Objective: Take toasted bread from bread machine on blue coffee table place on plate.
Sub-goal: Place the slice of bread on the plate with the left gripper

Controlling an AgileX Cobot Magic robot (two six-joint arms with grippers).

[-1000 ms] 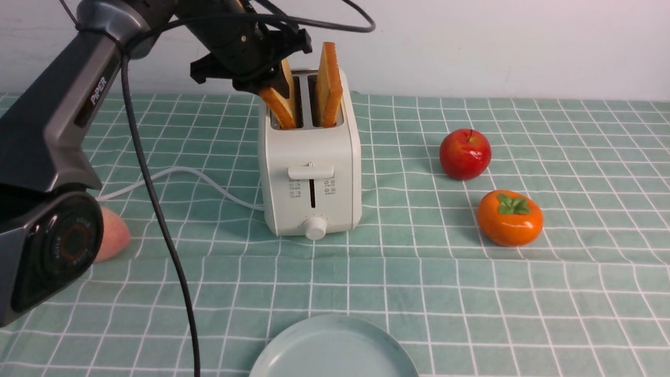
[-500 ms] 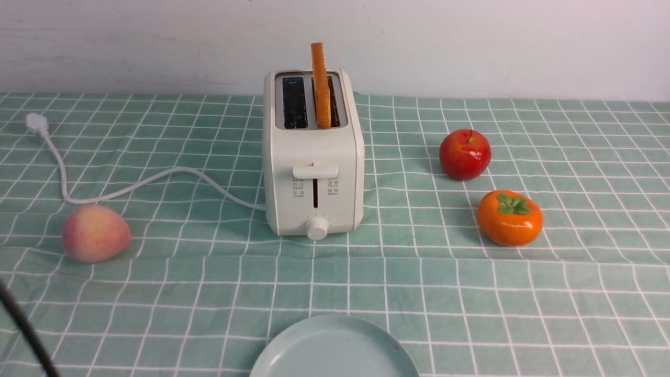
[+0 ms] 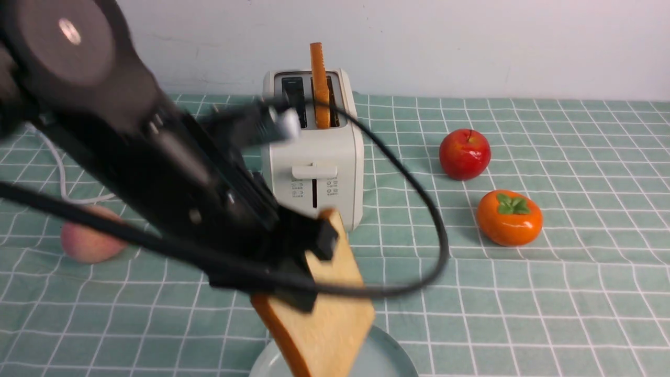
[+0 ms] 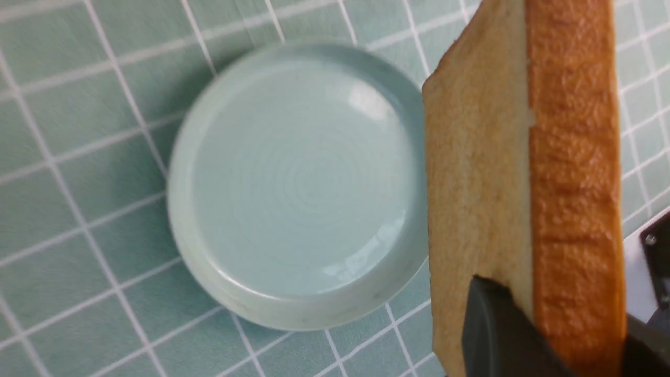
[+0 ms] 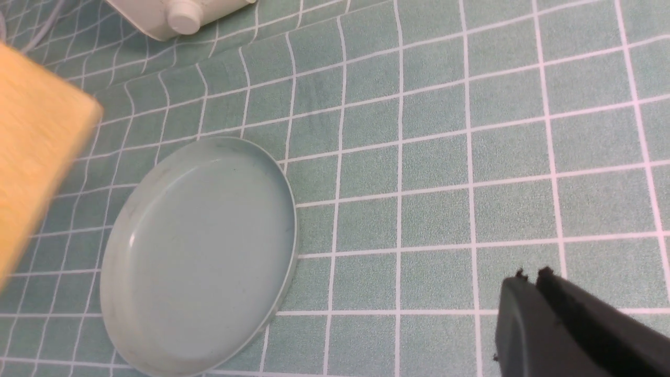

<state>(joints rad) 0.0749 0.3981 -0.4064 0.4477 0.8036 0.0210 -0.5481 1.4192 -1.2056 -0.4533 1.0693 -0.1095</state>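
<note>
Bench, flat under soft pale-teal cloth w/ white grid, carries a smooth cream-white bread machine w/ rounded corners at back centre and a round, glossy blue-green plate w/ shallow rim at the near edge. Left gripper pinches a thin square toast slice, porous tan face, orange-brown crust, tilted over the plate's edge (contact can't be told); a second slice stands upright in the machine's right slot. Shiny red apple & orange persimmon sit right of the machine, a peach left; matte-black right gripper hangs beside the plate, jaws pressed together.
</note>
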